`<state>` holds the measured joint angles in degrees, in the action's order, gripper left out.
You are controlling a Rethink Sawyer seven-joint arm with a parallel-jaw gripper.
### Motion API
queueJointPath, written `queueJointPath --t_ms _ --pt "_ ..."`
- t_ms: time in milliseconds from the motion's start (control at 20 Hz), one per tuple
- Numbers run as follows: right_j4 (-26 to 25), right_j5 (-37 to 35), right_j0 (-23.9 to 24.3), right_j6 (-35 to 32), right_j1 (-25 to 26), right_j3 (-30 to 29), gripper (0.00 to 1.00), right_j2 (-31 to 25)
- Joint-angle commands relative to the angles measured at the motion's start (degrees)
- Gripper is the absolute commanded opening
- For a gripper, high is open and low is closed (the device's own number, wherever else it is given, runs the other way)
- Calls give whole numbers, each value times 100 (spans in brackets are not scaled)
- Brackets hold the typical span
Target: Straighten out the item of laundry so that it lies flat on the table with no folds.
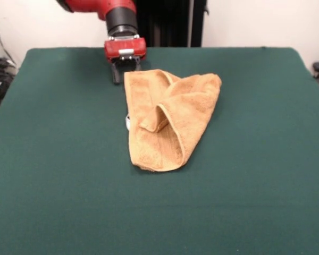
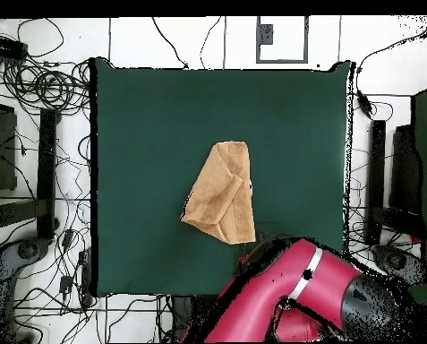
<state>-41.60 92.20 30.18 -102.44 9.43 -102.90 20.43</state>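
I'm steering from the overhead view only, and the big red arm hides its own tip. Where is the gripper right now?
Observer: The front view shows the red and black gripper down low, just behind one far corner of the golden-tan terry-cloth towel.
Operator: Is the towel flat?
Observer: No. From the front, a folded-over layer lifts up in the middle, leaving an open pocket.
Operator: Has it grabbed the towel?
Observer: I cannot tell. The towel's corner hides the gripper's tip in the front view too.

Golden-tan towel (image 1: pixel 167 119) on dark green table (image 1: pixel 53 159); red and black arm (image 1: pixel 103 8).
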Motion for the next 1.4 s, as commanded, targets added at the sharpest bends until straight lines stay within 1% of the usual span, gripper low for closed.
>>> queueJointPath --t_ms 50,300,600,700,800,850,950,1100,1200,1400 --pt "325 391 158 275 177 -45 100 -69" --pt "324 450 182 245 186 -55 100 -90" --pt "169 423 277 82 126 -17 100 -137" --pt "76 339 337 -94 139 16 100 -162" --pt "3 184 425 -368 130 -74 100 -191" --pt "-32 -48 496 -642 135 -183 100 -209" --pt "-67 -196 545 -821 101 -353 100 -219" --pt "-80 -160 688 -1011 7 -582 100 -296" --pt "-76 -111 683 -969 -101 -729 100 -306" --pt "25 321 605 -461 -221 -955 100 -268"
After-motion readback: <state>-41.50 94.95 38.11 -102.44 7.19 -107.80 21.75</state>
